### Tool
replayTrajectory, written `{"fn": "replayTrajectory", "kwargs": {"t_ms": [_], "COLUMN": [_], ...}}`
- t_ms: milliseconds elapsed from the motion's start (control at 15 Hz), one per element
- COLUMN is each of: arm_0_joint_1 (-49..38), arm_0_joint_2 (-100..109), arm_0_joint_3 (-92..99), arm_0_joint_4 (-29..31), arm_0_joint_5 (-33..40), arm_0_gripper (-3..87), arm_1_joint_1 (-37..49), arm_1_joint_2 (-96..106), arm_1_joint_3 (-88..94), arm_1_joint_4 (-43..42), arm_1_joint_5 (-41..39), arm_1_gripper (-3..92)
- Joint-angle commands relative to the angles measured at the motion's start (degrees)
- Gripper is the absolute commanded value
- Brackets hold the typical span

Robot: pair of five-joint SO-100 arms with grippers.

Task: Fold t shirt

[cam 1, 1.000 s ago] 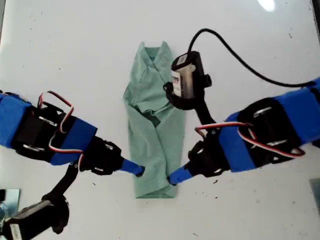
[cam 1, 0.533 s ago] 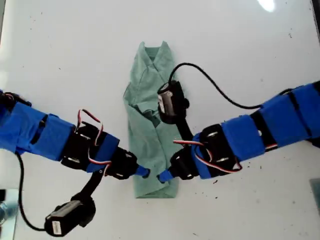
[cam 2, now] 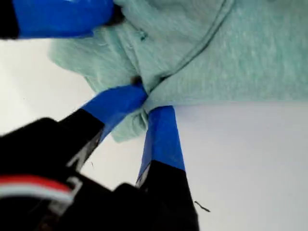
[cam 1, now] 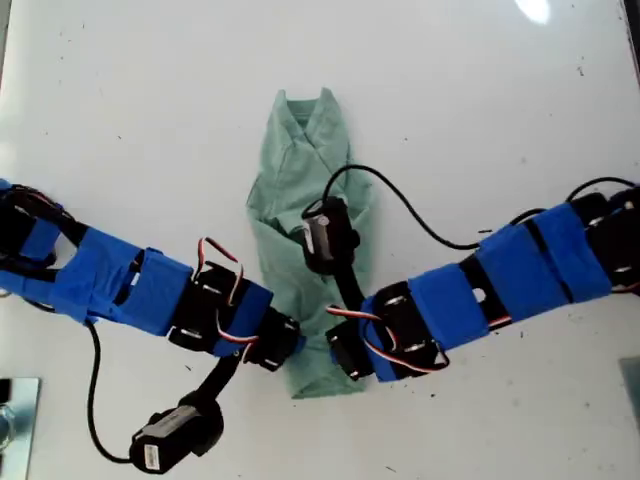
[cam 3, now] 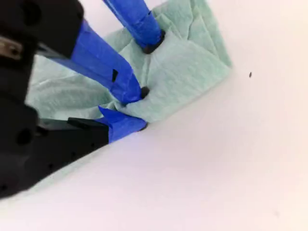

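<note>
White tabletop [cam 1: 150, 120], glare spot [cam 1: 533, 10] at its far edge, small dark specks [cam 1: 580, 70]

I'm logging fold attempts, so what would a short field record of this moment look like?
garment: t shirt, folded into a narrow strip on the white table
first gripper: my first gripper shut on a pinch of cloth at the shirt's edge
second gripper: my second gripper shut on the shirt's edge
fold state: lower end bunched, not yet folded over

Both arms are built from black segments wrapped in bright blue tape. Red and white wires loop over the joints, and a black cable [cam 1: 420, 215] trails from a black camera module [cam 1: 322, 236]. Blue-taped fingers [cam 2: 162, 139] are seen on my first gripper [cam 2: 144, 103] and my second gripper [cam 3: 137, 108].
</note>
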State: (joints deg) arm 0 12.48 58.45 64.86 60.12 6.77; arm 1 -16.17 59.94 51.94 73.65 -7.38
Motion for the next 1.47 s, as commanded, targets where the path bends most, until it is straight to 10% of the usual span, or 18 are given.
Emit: {"fn": "replayTrajectory", "kwargs": {"t_ms": [0,800,1133,1267,1400], "arm_0_joint_1": [0.79,-2.02,-19.07,-29.00,-37.97], "arm_0_joint_2": [1.05,22.15,24.61,23.47,21.53], "arm_0_joint_3": [-4.92,-4.75,-2.72,-2.11,-2.11], "arm_0_joint_4": [4.13,5.63,8.00,8.61,13.97], "arm_0_joint_5": [2.46,9.58,14.50,17.58,16.00], "arm_0_gripper": [-0.2,-0.2,-0.2,23.6,28.7], "arm_1_joint_1": [-1.05,2.20,24.61,40.17,53.79], "arm_1_joint_2": [4.48,31.03,44.82,56.87,68.12], "arm_1_joint_3": [-0.88,6.15,24.43,45.88,62.23], "arm_1_joint_4": [1.41,3.34,0.79,-15.29,-19.95], "arm_1_joint_5": [-5.01,-16.87,-21.45,-28.04,-28.30], "arm_1_gripper": [-0.2,1.6,1.2,38.2,32.8]}}
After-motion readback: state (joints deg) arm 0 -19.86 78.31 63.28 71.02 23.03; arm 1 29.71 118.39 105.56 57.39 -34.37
